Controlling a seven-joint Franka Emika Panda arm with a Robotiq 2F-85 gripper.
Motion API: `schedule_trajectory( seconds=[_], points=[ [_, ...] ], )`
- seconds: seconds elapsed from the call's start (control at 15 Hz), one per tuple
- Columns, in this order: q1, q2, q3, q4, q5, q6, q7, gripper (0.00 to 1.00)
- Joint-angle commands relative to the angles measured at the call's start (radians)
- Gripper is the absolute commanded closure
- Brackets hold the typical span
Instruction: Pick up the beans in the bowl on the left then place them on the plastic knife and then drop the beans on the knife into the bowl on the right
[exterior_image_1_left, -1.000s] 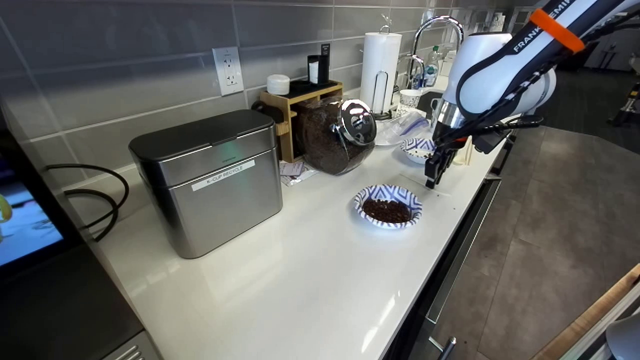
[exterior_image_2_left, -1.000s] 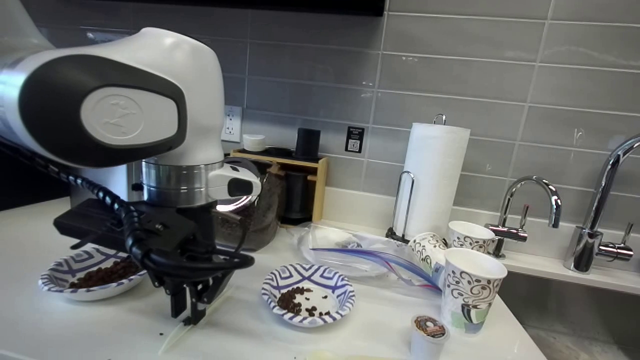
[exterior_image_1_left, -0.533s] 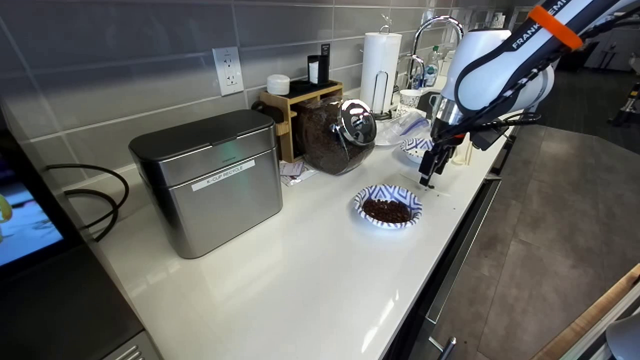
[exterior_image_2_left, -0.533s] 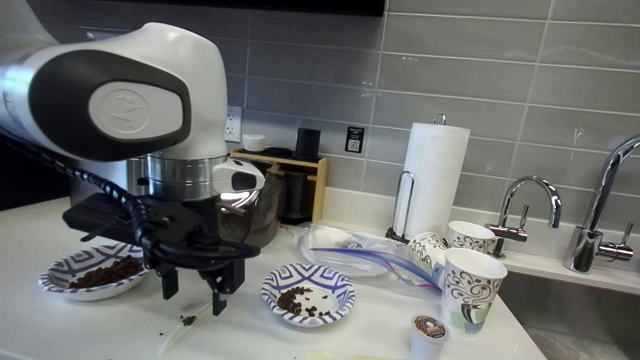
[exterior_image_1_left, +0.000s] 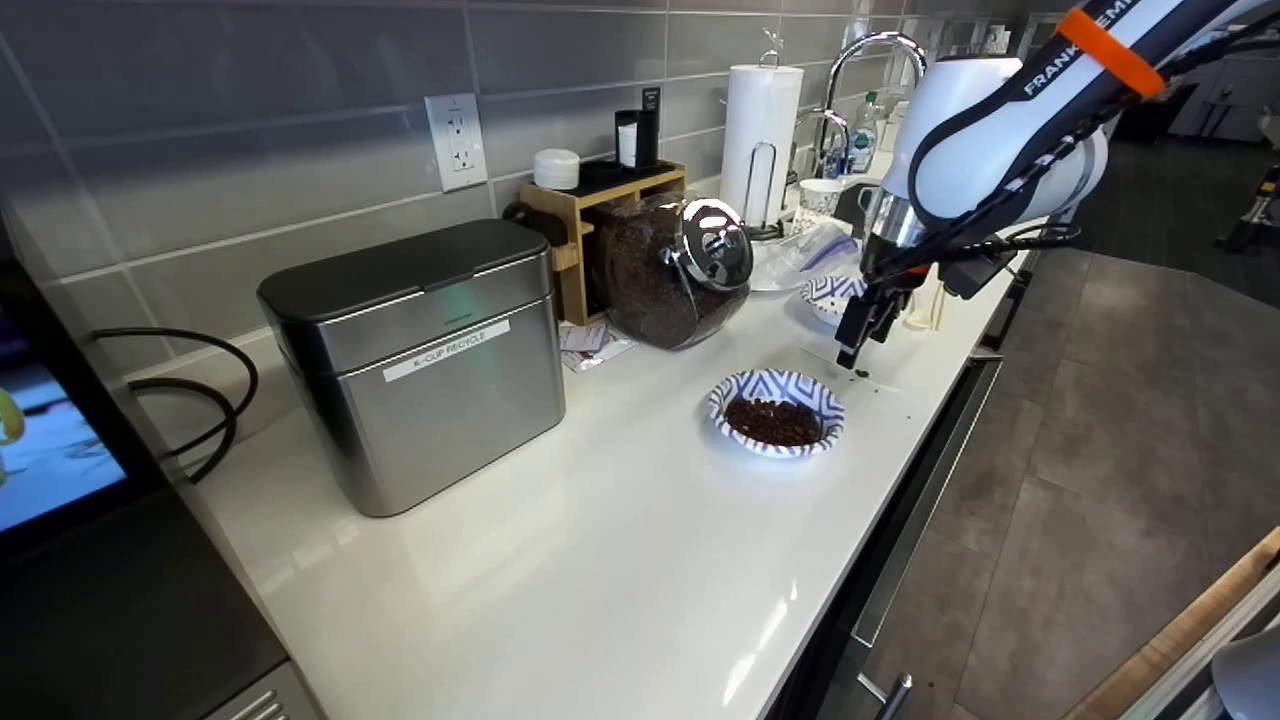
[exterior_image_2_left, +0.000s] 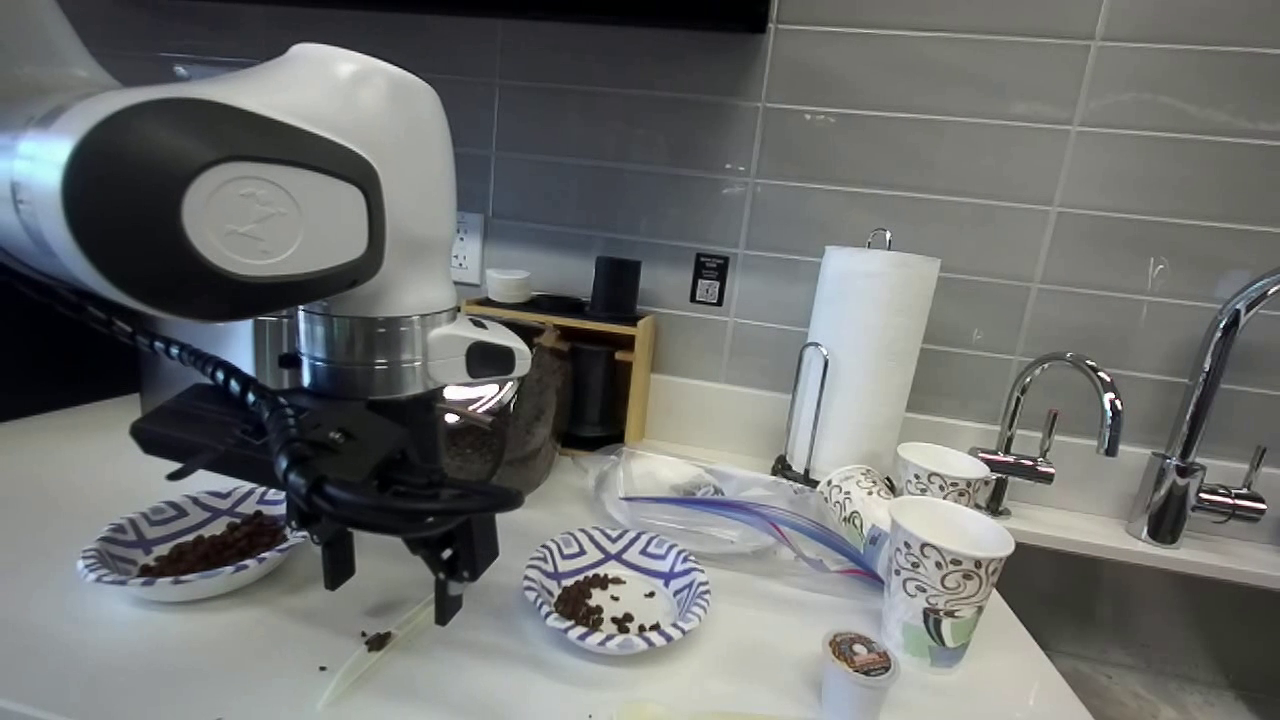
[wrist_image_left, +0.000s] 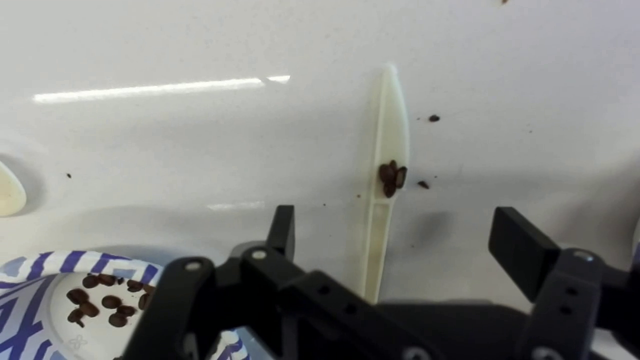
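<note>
The gripper (wrist_image_left: 395, 227) stands above the plastic knife (wrist_image_left: 378, 222); its two fingers (wrist_image_left: 285, 225) are wide apart and they hold nothing. On the knife lies a small group of beans (wrist_image_left: 389, 175), with some dark crumbs (wrist_image_left: 434, 118) near it. The knife itself is on the counter (wrist_image_left: 225, 145), between the fuller bowl (exterior_image_2_left: 160, 525) and the other bowl (exterior_image_2_left: 640, 550).

This is a kitchen. Its tall tap (exterior_image_2_left: 1168, 498), sink (exterior_image_2_left: 1150, 610), paper towel roll (exterior_image_2_left: 868, 360) and K-cup recycling bin (exterior_image_1_left: 450, 405) show it

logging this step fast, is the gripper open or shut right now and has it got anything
Gripper: open, holding nothing; a few beans lie on the plastic knife.
</note>
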Motion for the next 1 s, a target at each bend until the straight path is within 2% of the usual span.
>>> schedule_trajectory(
  seconds=[0.0,0.47,0.53,0.67,0.73,0.87,0.93],
  points=[
    [-0.014,0.037,0.004,0.039,0.007,-0.014,-0.002,0.00],
    [-0.019,0.111,0.020,0.122,0.025,-0.036,-0.016,0.01],
    [-0.019,0.119,0.020,0.131,0.019,-0.044,-0.005,0.05],
    [-0.020,0.131,0.023,0.144,0.015,-0.058,-0.001,0.23],
    [-0.020,0.135,0.022,0.150,0.012,-0.065,0.003,0.36],
    [-0.019,0.138,0.019,0.156,0.001,-0.081,0.017,0.39],
    [-0.018,0.136,0.018,0.155,-0.002,-0.086,0.022,0.45]
  ],
)
